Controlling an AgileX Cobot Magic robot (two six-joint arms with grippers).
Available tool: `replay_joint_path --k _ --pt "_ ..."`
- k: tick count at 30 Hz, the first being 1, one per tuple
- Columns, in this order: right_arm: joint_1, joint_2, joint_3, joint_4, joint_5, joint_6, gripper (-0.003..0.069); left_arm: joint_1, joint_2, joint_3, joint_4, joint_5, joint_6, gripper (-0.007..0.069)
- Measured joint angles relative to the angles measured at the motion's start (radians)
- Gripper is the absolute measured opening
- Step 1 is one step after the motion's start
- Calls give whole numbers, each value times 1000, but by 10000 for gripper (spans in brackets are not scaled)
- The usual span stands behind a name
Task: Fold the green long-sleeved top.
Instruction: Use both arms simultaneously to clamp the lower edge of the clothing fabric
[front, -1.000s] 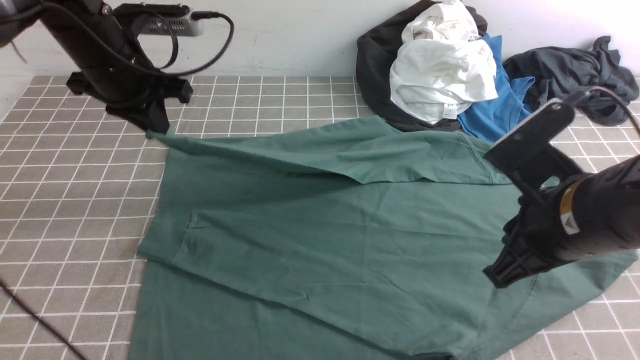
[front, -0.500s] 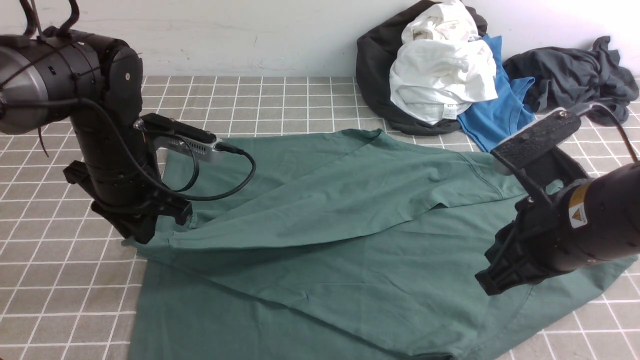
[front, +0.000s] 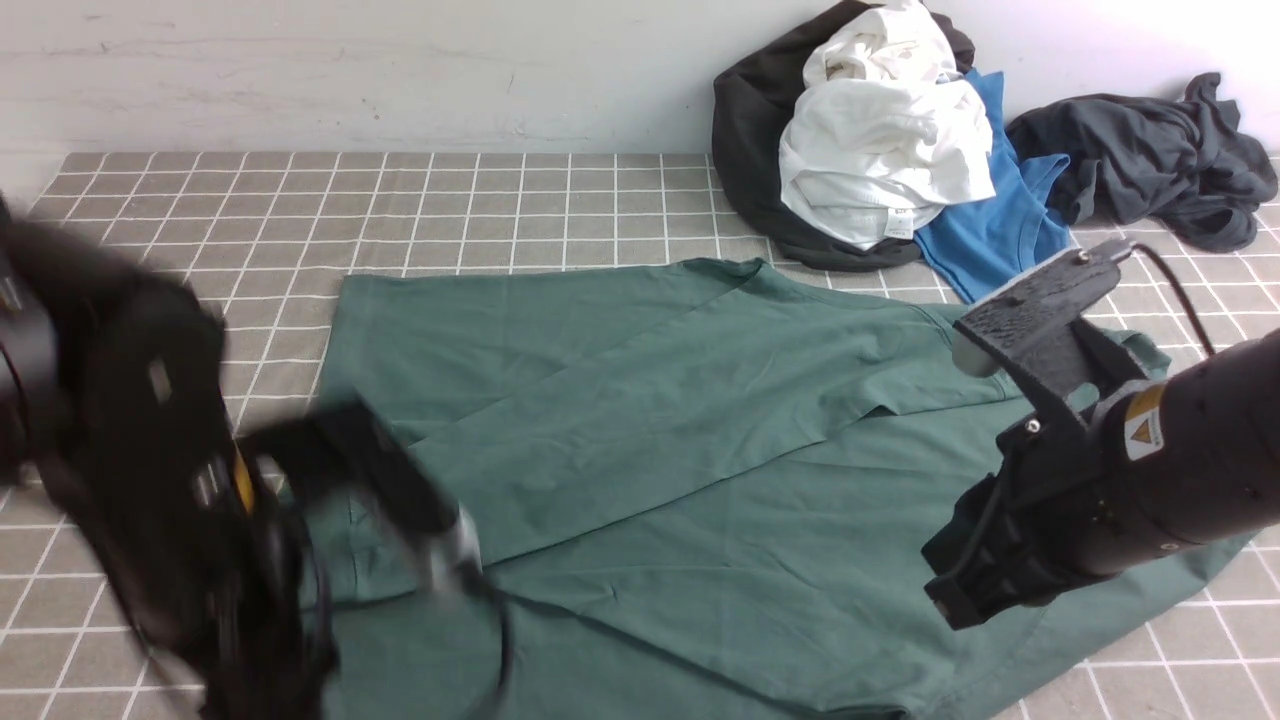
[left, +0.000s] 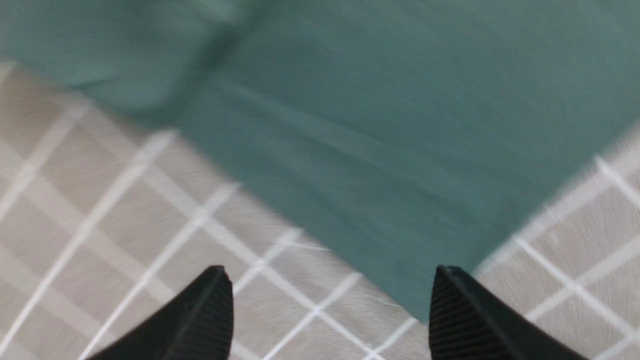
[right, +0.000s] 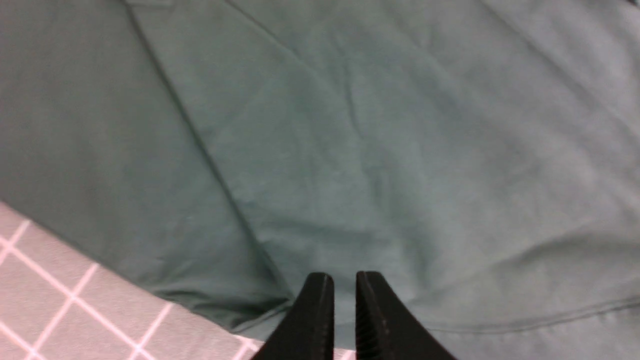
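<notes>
The green long-sleeved top (front: 700, 450) lies spread over the middle of the tiled surface. One sleeve (front: 620, 420) is folded slantwise across its body, with the cuff end near the left hem. My left arm (front: 150, 480) is a motion blur at the near left, beside that cuff. In the left wrist view the left gripper (left: 327, 280) is open and empty above the top's edge (left: 375, 125) and the tiles. My right gripper (front: 955, 600) hovers over the top's right side. Its jaws (right: 344, 282) stand almost together with nothing between them.
Against the back wall at the right lies a heap of clothes: a white garment (front: 885, 150) on a black one (front: 750, 130), a bright blue t-shirt (front: 990, 220) and a dark grey garment (front: 1140, 150). Grey tiled cloth (front: 150, 230) shows bare at the back left.
My left gripper drew the sleeve from the far left down across the top's body, let go and opened, then swung to the near left. The right arm moved a little nearer.
</notes>
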Motion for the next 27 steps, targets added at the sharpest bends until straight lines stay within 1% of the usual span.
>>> replay_joint_path --k 2,3,5,7,8,10,11,12,13,14,16,19,21,22,23,24,27 --pt "0 0 0 38 0 -39 63 -68 2 117 -2 -82 115 489" --pt "0 0 0 38 0 -42 63 -75 1 126 -3 -99 125 489" --pt "0 0 0 68 0 -76 63 -134 12 209 -3 -187 204 489" --pt "0 0 0 78 0 -93 63 -159 39 262 4 -241 227 485" --pt "0 0 0 78 0 -95 63 -160 41 268 7 -246 229 484" --pt "0 0 0 78 0 -97 63 -165 58 283 41 -257 230 452" --pt "0 0 0 78 0 -97 63 -165 59 283 46 -259 231 452" --pt "0 0 0 78 0 -97 63 -165 60 283 68 -264 220 433" --pt "0 0 0 78 0 -97 63 -165 60 282 110 -268 183 392" --pt "0 0 0 78 0 -97 63 -165 60 281 117 -268 171 379" --pt "0 0 0 78 0 -97 63 -165 60 279 184 -270 82 295" --pt "0 0 0 78 0 -97 63 -165 60 279 224 -271 -25 173" --pt "0 0 0 78 -1 -100 63 -174 51 279 230 -271 -68 86" --pt "0 0 0 78 -1 -101 63 -175 50 279 231 -271 -75 86" --pt "0 0 0 78 -3 -102 63 -188 31 279 231 -266 -93 40" --pt "0 0 0 78 -8 -105 63 -196 19 279 230 -262 -102 20" --pt "0 0 0 78 -25 -118 63 -220 -37 279 210 -227 -119 -3"
